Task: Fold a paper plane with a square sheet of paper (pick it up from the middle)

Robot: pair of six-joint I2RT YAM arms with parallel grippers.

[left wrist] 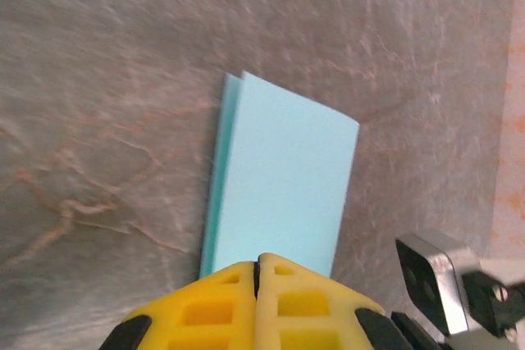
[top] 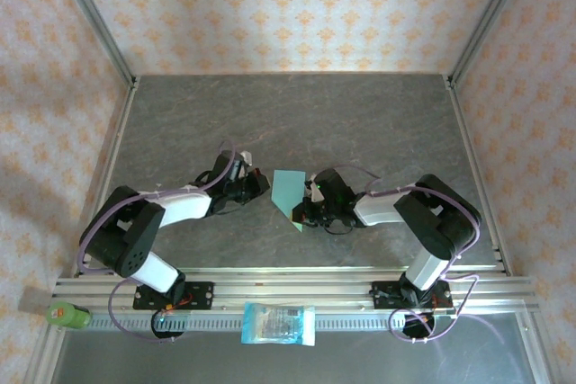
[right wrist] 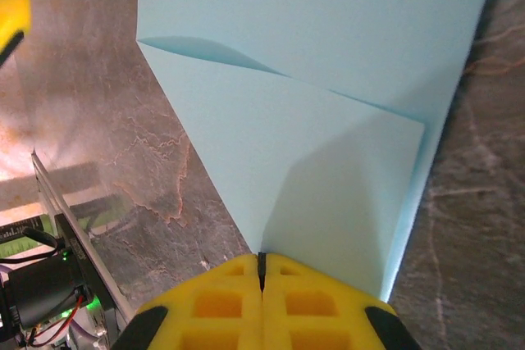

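Left wrist view cuts our left gripper (left wrist: 257, 258) off at the bottom edge. Its yellow fingers (left wrist: 217, 311) are pressed together, and the near edge of the square sheet of paper (left wrist: 283, 186) vanishes behind their tips, so we cannot tell whether any of it is pinched. Our right gripper (right wrist: 262, 256) is likewise squeezed tight, with the sheet's edge hidden at its tips. The paper is light teal-blue and folded over on itself, one layer peeking out along a side, with a slanted crease. From above it sits mid-table between both grippers. The table (top: 360, 123) is grey and marbled, enclosed by patterned peach walls (top: 288, 6). A printed packet (top: 279, 324) lies by the near rail (top: 360, 276).
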